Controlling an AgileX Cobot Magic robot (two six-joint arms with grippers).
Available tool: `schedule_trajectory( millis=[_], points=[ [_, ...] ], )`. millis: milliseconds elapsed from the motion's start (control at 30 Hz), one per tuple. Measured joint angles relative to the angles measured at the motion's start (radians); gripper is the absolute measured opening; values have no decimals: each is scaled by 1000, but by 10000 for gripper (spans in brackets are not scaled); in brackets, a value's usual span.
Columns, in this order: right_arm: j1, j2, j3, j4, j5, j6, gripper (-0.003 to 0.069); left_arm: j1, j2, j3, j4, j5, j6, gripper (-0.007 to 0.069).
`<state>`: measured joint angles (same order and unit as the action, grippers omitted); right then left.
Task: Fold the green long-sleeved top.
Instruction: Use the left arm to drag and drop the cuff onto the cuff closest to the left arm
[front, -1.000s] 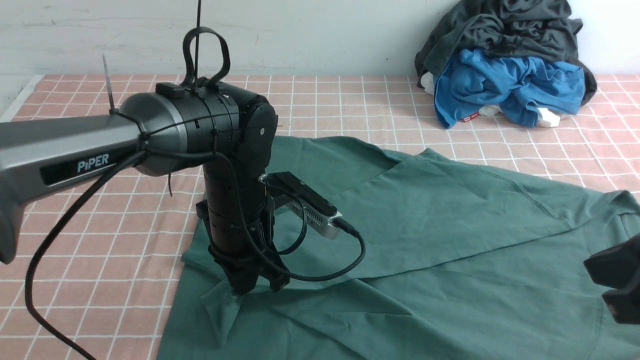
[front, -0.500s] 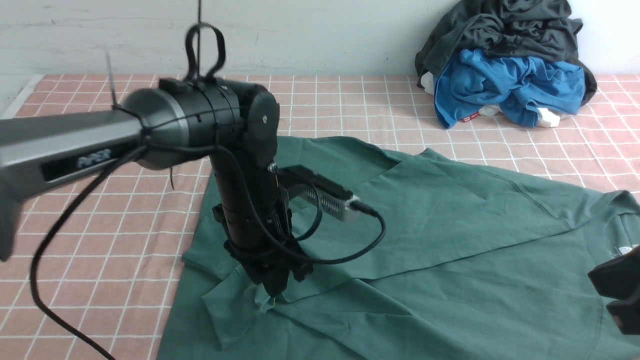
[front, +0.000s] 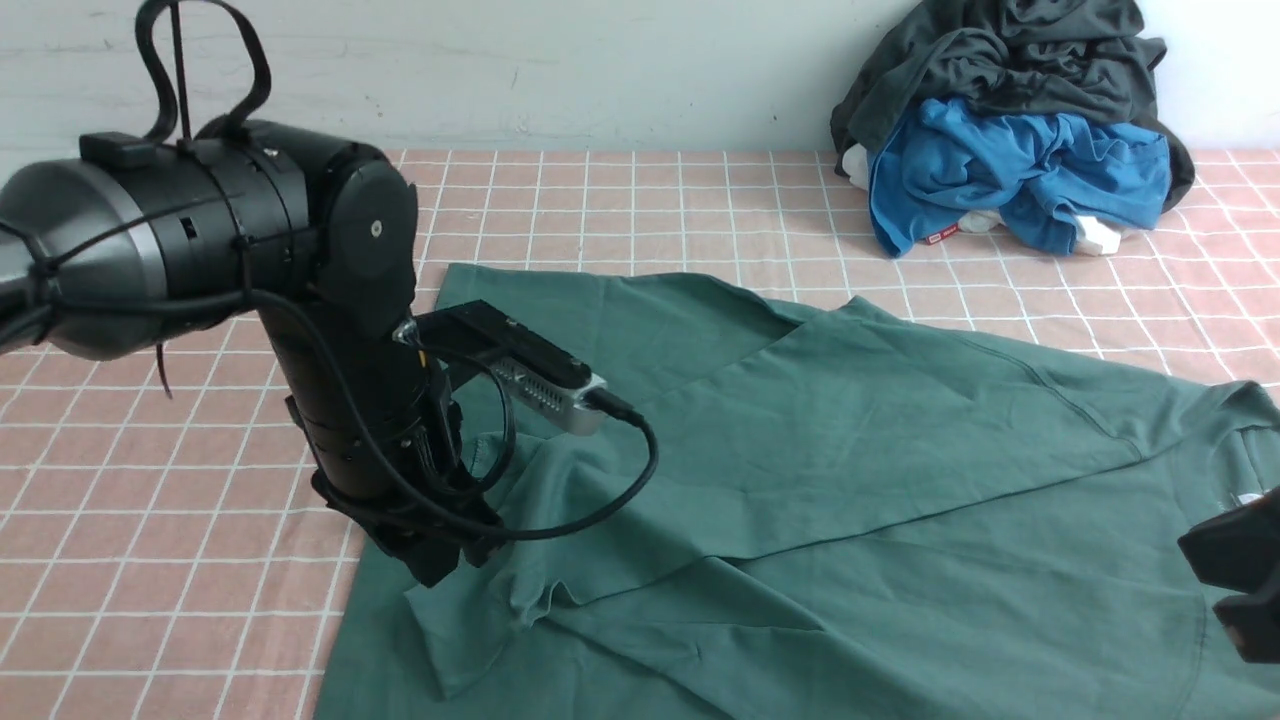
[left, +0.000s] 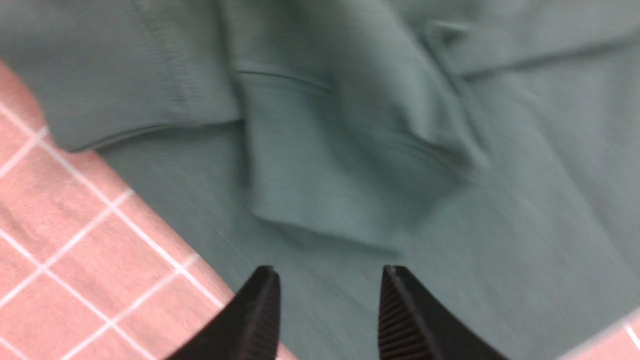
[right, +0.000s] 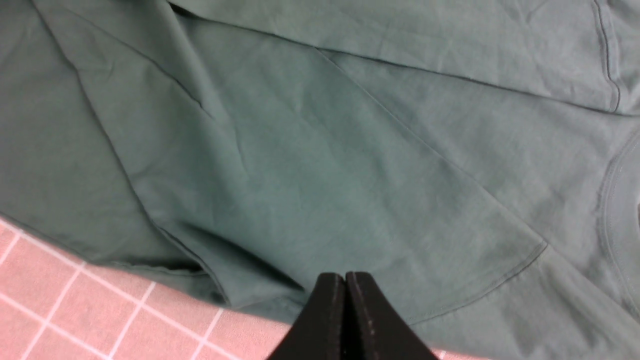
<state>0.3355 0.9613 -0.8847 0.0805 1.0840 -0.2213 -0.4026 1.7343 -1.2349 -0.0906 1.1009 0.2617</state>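
the green long-sleeved top (front: 850, 450) lies spread over the near part of the pink-checked bench (front: 650, 200), dark green and lightly creased. a broad layer is folded diagonally across its body, ending in a small crumpled flap near the left edge. its neck rim and a white mark show far right.

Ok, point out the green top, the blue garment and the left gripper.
green long-sleeved top (front: 850, 430), front view, flat middle panel.
blue garment (front: 1010, 170), front view, crumpled middle.
left gripper (left: 328, 274), left wrist view, midway between its fingertips.
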Motion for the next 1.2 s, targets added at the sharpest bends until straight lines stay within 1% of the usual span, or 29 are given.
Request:
schedule_trajectory(
  millis=[100,133,167,200,233,367,433,467,500,533,600,667,800,867,1033,1133,1200],
  points=[
    [0,0,0,-5,-33,0,-14,33,67,2,0,-59,-30,352],
    [0,0,0,-5,-33,0,-14,33,71,2,0,-62,-33,362],
    [0,0,0,-12,-46,0,-14,36,117,2,-2,-89,-36,400],
    [0,0,0,-12,-47,0,-14,36,117,2,-3,-92,-37,407],
    [0,0,0,-19,-52,0,-14,36,157,2,-8,-114,-40,430],
    [0,0,0,-25,-53,0,-14,36,208,2,-37,-135,-42,432],
    [0,0,0,-26,-53,0,-14,37,213,1,-63,-135,-42,369],
    [0,0,0,-28,-54,0,-14,38,213,1,-72,-135,-42,324],
    [0,0,0,-29,-54,0,-14,38,213,1,-81,-135,-42,269],
    [0,0,0,-32,-54,0,-14,38,211,1,-87,-134,-42,196],
    [0,0,0,-39,-54,0,-14,38,203,1,-86,-132,-42,88],
    [0,0,0,-47,-54,0,-14,38,190,1,-73,-128,-42,46],
    [0,0,0,-49,-54,0,-14,38,155,1,-12,-88,-42,34],
    [0,0,0,-48,-54,0,-14,38,139,1,43,-60,-43,34],
    [0,0,0,-48,-53,1,-14,42,137,1,122,-72,-90,36],
    [0,0,0,-48,-47,2,-14,43,137,1,143,-90,-113,64],
    [0,0,0,-47,-37,2,-14,43,137,1,147,-96,-122,108]
  ],
)
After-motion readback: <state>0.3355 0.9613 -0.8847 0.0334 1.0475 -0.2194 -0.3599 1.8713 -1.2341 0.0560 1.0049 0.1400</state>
